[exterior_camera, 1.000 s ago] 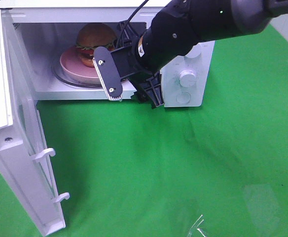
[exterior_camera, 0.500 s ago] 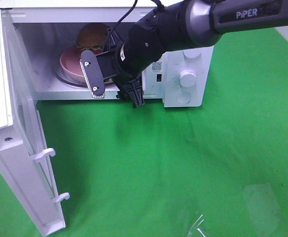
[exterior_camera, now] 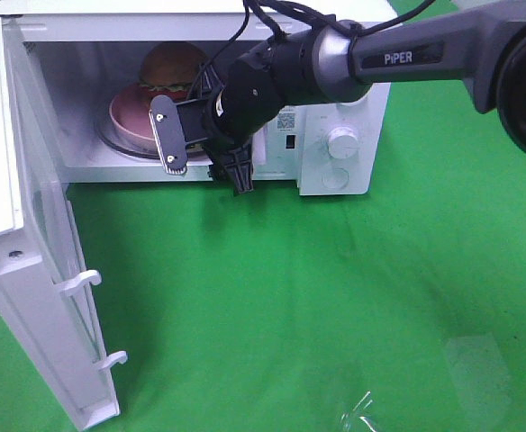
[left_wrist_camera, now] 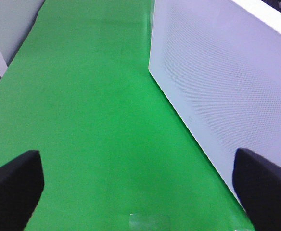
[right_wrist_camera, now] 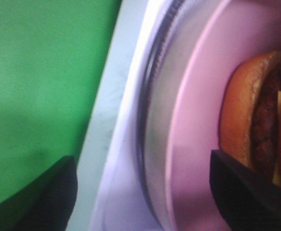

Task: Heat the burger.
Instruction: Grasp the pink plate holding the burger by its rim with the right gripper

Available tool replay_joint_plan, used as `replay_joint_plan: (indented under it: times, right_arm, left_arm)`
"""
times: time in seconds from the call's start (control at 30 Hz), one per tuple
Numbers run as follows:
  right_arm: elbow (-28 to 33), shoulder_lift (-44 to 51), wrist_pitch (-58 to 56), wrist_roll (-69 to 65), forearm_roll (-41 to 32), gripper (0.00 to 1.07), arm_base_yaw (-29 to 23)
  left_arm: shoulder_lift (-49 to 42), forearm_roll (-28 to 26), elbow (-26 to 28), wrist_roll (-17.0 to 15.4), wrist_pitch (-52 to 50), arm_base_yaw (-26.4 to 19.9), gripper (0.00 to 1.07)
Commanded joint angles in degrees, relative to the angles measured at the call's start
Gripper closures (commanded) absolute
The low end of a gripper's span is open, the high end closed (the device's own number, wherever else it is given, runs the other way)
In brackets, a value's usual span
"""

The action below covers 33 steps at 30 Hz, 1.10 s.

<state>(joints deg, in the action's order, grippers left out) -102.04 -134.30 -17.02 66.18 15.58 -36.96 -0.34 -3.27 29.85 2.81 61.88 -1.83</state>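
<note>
The burger [exterior_camera: 167,65] stands on a round pink plate [exterior_camera: 128,117] on the glass turntable inside the open microwave [exterior_camera: 353,99]. My right gripper [exterior_camera: 204,165] hangs at the front of the cavity opening, just right of the plate, jaws open, with nothing held. In the right wrist view the plate's rim [right_wrist_camera: 193,125] and the burger's bun and patty [right_wrist_camera: 246,115] lie close ahead, past the open right gripper [right_wrist_camera: 145,192]. My left gripper [left_wrist_camera: 138,190] shows only in its own wrist view, open over green cloth beside a white perforated panel [left_wrist_camera: 217,82].
The microwave door [exterior_camera: 38,279] swings wide open toward the front left, its handle hooks [exterior_camera: 83,281] pointing right. Control knobs [exterior_camera: 341,141] sit on the microwave's right panel. A scrap of clear film [exterior_camera: 362,416] lies on the green cloth near the front edge.
My right gripper has moved left and down toward the microwave opening, closer to the plate, and its jaws have narrowed slightly. The burger, plate and door have not moved.
</note>
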Motion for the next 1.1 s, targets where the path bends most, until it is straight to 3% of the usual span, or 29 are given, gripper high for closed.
replay_joint_plan:
  times: [0.03,0.43,0.5,0.57,0.6,0.63,0.67,0.7,0.73,0.77,0.8,0.87,1.0,1.1]
  right_arm:
    - [-2.6,-1.2,-0.6,-0.1,-0.2,0.31,1.1]
    - [-4.6,-4.1,-1.6,-0.1,-3.5,0.35,1.1]
    - [-4.6,-3.9,-1.6,-0.1,-3.5,0.39,0.9]
    - [-4.6,-3.5,-1.7,-0.1,-3.6,0.51,0.9]
    - [-4.6,-3.5,-1.7,-0.1,-3.6,0.51,0.9]
    - [-4.6,-3.2,-1.9,-0.1,-3.6,0.61,0.9]
    - [-4.6,-3.2,-1.9,-0.1,-3.6,0.61,0.9]
    - [-4.6,-2.8,-2.7,-0.1,-4.2,0.70,0.9]
    - [-4.6,-2.8,-2.7,-0.1,-4.2,0.70,0.9]
    - [-4.6,-2.3,-3.7,-0.1,-4.4,0.82,0.2]
    - [-4.6,-2.3,-3.7,-0.1,-4.4,0.82,0.2]
    - [-4.6,-2.1,-4.6,-0.1,-4.4,0.99,-0.3]
    - [-4.6,-1.9,-5.0,-0.1,-4.4,1.07,-0.4]
    - [-4.6,-1.8,-5.2,-0.1,-4.5,1.07,-1.0]
  left_arm:
    - [-0.9,0.1,-0.1,-0.3,-0.6,-0.1,0.07]
    - [-0.9,0.1,-0.1,-0.2,-0.6,-0.1,0.07]
    - [-0.9,0.1,-0.1,-0.2,-0.6,-0.1,0.07]
    - [-0.9,0.1,-0.1,-0.2,-0.6,-0.1,0.07]
    - [-0.9,0.1,-0.1,-0.2,-0.6,-0.1,0.07]
    - [-0.9,0.1,-0.1,-0.2,-0.6,-0.1,0.07]
    - [-0.9,0.1,-0.1,-0.2,-0.6,-0.1,0.07]
    - [-0.9,0.1,-0.1,-0.2,-0.6,-0.1,0.07]
    - [-0.9,0.1,-0.1,-0.2,-0.6,-0.1,0.07]
    - [-0.9,0.1,-0.1,-0.2,-0.6,-0.1,0.07]
    - [-0.9,0.1,-0.1,-0.2,-0.6,-0.1,0.07]
    - [-0.9,0.1,-0.1,-0.2,-0.6,-0.1,0.07]
    - [-0.9,0.1,-0.1,-0.2,-0.6,-0.1,0.07]
    - [-0.9,0.1,-0.1,-0.2,-0.6,-0.1,0.07]
